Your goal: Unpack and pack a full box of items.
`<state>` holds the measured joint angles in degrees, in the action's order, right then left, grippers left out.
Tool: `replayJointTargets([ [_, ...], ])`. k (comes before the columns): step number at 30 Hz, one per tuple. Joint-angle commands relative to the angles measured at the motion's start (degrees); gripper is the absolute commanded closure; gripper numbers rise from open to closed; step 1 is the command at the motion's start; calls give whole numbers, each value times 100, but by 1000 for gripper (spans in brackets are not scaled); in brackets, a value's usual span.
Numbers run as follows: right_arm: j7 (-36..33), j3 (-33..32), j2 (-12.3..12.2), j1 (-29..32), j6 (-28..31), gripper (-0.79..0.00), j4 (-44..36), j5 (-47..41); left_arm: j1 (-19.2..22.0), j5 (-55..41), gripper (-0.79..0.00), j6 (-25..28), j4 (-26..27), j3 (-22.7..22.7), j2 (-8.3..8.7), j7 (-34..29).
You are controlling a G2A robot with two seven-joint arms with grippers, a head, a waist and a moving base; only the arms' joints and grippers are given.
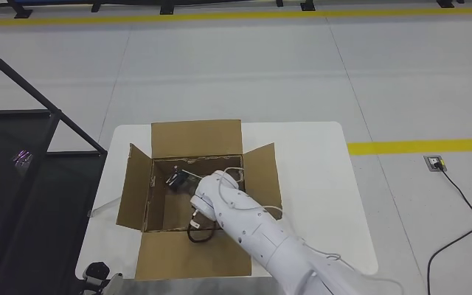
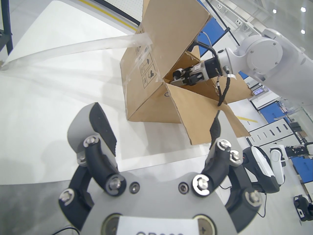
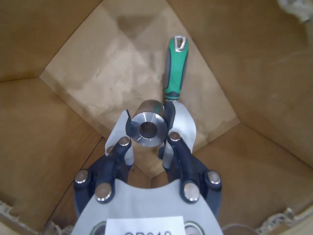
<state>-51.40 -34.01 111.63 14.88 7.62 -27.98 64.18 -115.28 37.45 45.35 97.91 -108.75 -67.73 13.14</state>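
Right tool [image 3: 148, 119] deep inside box [image 1: 195, 138], clamped on steel cylinder [image 3: 149, 128], bore end facing wrist. Green handle [image 3: 176, 69] flat on box floor just beyond cylinder, long axis pointing away. Left tool [image 2: 157, 121] wide, empty, outside box over desk [image 1: 317, 184]

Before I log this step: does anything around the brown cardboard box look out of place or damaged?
Yes. A long strip of clear packing tape hangs from the open brown cardboard box and trails loose across the white table toward its edge.
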Motion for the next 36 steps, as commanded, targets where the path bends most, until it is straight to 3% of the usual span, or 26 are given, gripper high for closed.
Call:
replayJointTargets([
  [1,82,13,74,-36,66,0,205,-74,0,0,-785,0,0,0,0,0],
  [8,315,166,314,-62,218,-9,635,-40,0,0,-785,0,0,0,0,0],
  [9,331,186,329,-60,212,-222,672,-19,0,0,-785,0,0,0,0,0],
  [10,335,197,339,-58,226,-299,697,-18,0,0,-785,0,0,0,0,0],
  [13,378,209,346,-59,250,-403,754,-38,0,0,-785,0,0,0,0,0],
  [14,391,209,346,-59,258,-511,768,-51,0,0,-785,0,0,0,0,0],
  [17,448,211,342,-64,278,-699,785,-70,0,0,-785,0,0,0,0,0],
  [19,514,196,335,-78,281,-748,785,-96,0,0,-785,0,0,0,0,0],
  [24,877,118,314,-125,95,-776,560,-132,18,-69,-785,-187,77,-44,-13,31],
  [26,1236,53,293,-120,-269,-739,387,-85,-19,21,-785,-331,163,-181,-17,90],
  [29,1500,59,241,-7,-657,-770,-20,199,-100,354,-785,-425,267,-320,-32,302],
  [36,1320,-114,-184,737,-1196,-785,-1999,1236,-34,514,-785,-277,314,-460,-32,296],
])
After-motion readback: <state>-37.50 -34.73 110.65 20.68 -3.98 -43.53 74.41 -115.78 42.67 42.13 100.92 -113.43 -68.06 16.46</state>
